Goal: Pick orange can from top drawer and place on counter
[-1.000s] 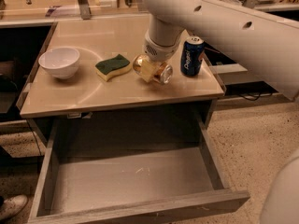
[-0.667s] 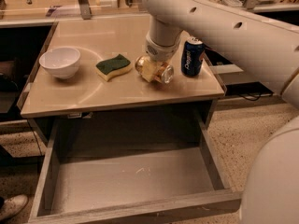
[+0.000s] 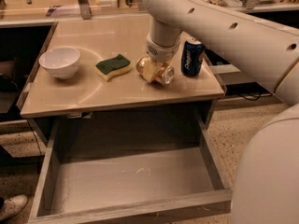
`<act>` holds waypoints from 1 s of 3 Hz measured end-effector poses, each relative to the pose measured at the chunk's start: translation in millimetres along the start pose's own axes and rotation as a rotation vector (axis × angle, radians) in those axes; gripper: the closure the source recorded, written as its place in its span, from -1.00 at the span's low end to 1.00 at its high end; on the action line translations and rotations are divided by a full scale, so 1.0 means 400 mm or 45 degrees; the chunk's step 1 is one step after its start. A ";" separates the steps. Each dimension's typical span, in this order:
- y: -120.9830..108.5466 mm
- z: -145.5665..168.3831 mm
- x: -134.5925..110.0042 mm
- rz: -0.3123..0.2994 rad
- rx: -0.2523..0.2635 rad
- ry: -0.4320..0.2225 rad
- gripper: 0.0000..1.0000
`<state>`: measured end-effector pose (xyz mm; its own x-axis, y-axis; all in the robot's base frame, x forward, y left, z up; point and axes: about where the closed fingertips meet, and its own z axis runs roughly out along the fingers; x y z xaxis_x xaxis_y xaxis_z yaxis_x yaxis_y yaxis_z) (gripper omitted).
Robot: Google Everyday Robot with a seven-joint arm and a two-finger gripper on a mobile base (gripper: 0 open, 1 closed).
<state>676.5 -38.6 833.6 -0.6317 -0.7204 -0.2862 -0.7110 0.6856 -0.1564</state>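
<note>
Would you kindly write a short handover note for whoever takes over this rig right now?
Pincer: down over the right half of the glossy beige counter, right at the can.
Dented gold-orange metal can: on its side, at the counter surface, between the green-and-yellow sponge and the upright blue can.
Wide grey top drawer: pulled open, the orange can out of it.
Done: can lifted out and brought to the counter.
Left: confirm it rests there, let go, withdraw the arm.
</note>
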 end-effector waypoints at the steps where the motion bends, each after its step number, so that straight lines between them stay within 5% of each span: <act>1: 0.000 0.000 0.000 0.000 0.000 0.000 0.16; 3: 0.000 0.000 0.000 0.000 0.000 0.000 -0.76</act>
<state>676.5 -38.6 833.6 -0.6317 -0.7204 -0.2861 -0.7110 0.6856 -0.1563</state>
